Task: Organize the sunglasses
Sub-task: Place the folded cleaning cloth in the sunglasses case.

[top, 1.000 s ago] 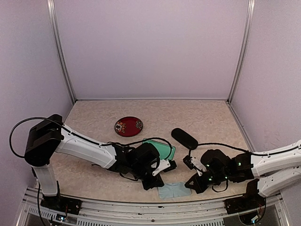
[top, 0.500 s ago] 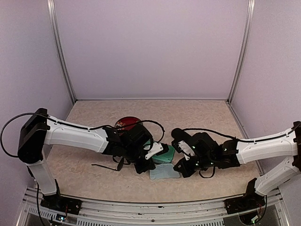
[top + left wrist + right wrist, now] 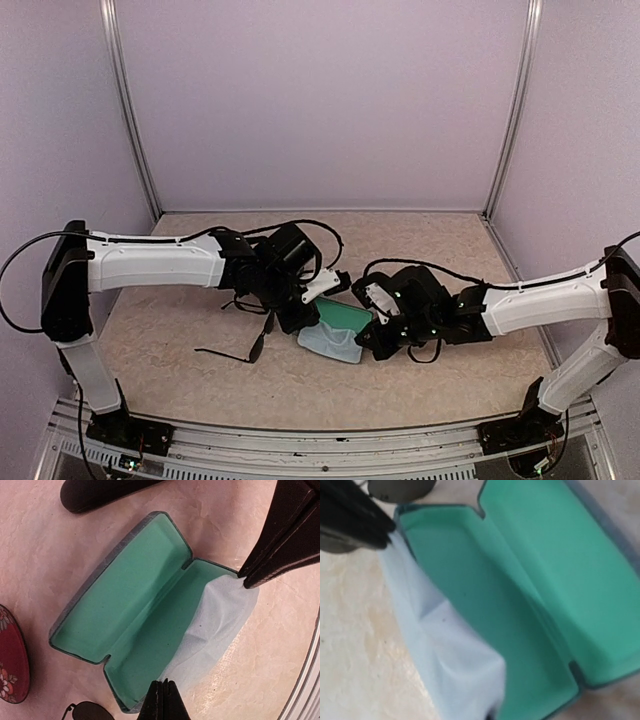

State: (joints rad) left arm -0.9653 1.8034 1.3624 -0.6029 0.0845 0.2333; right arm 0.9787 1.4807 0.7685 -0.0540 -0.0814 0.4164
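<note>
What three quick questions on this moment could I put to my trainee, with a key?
1. Short answer: where do the black-framed sunglasses lie?
2. True or false: the case lies shut.
3. What drapes over the case's edge? A. a pale blue cloth; B. those sunglasses; C. nothing.
Key: 1. on the table, outside the case. 2. False: it lies open, showing its green lining. 3. A.
</note>
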